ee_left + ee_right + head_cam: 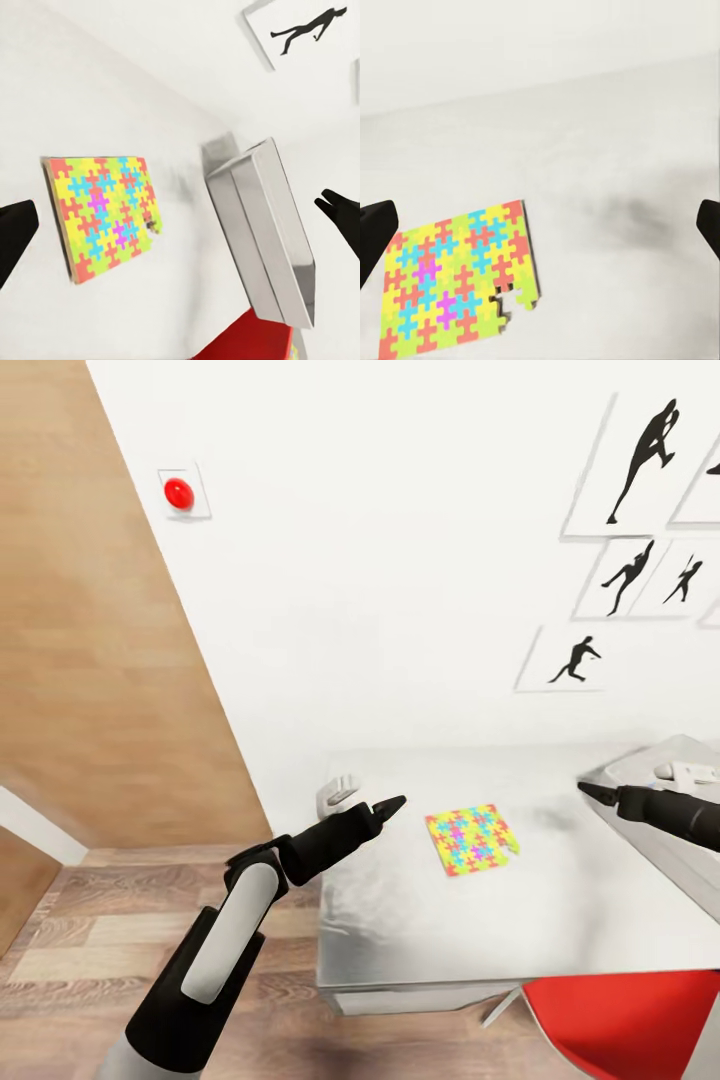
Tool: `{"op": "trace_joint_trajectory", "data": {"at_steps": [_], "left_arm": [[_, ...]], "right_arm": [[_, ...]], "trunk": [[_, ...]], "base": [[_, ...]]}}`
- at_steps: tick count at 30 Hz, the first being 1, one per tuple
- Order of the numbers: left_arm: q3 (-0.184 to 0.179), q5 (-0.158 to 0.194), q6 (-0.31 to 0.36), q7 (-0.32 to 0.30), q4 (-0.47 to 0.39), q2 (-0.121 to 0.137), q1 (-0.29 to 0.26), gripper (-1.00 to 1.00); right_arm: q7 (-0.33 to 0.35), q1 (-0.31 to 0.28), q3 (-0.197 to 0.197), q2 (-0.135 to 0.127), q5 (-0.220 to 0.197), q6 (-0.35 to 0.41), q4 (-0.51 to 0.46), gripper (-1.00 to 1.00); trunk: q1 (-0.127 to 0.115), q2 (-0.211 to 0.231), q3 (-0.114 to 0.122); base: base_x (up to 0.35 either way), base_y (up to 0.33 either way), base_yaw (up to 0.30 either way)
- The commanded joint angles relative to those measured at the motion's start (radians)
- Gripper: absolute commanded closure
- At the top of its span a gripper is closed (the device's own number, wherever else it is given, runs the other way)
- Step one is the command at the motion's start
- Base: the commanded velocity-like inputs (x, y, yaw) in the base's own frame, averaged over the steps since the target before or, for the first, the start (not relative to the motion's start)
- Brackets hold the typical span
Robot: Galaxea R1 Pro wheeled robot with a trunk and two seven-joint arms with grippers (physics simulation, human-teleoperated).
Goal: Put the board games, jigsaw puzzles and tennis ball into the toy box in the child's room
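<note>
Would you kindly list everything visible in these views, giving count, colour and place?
jigsaw puzzle: one, multicoloured, flat on the table between both grippers, one corner piece missing.
table: one, light grey, against the wall.
toy box: one, grey, on the table beyond the puzzle, near the right gripper.
silhouette pictures: several, black on white, wall above the table.
red button: one, wall beside the door.
door: one, brown wood, left.
red seat: one, under the table edge.
left gripper: black, open, above the table's left end.
right gripper: black, open, over the table.

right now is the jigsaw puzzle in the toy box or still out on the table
Out. The jigsaw puzzle lies flat on the table, apart from the toy box; neither gripper's fingers touch it.
</note>
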Motion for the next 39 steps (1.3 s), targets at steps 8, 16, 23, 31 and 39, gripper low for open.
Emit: {"op": "trace_joint_trajectory", "data": {"at_steps": [8,16,23,31,39], "left_arm": [[0.028,0.01,0.002,0.01,-0.001,0.013,0.007,-1.0],[0.129,0.01,0.0,-0.023,-0.001,0.068,0.055,-1.0],[0.218,0.009,0.001,-0.08,-0.001,0.1,0.096,-1.0],[0.293,0.0,0.0,-0.104,0.002,0.127,0.13,-1.0],[0.365,-0.001,-0.006,-0.114,0.006,0.149,0.166,-1.0]], "right_arm": [[0.008,-0.001,0.018,0.005,0.016,0.006,0.019,-1.0],[-0.016,-0.002,0.093,0.033,0.026,0.005,0.104,-1.0],[-0.097,-0.004,0.121,0.044,0.021,0.004,0.181,-1.0],[-0.171,-0.027,0.13,0.047,0.014,0.0,0.292,-1.0],[-0.218,-0.086,0.125,0.045,0.012,-0.046,0.443,-1.0]], "trunk": [[0.001,-0.002,-0.002],[0.001,-0.002,-0.002],[0.001,-0.002,-0.002],[0.001,-0.002,-0.002],[0.001,-0.002,-0.002]], "base": [[0.042,0.106,0.0],[0.013,0.032,0.0],[0.004,0.009,0.0],[0.001,0.003,0.0],[0.0,0.0,0.0]]}}
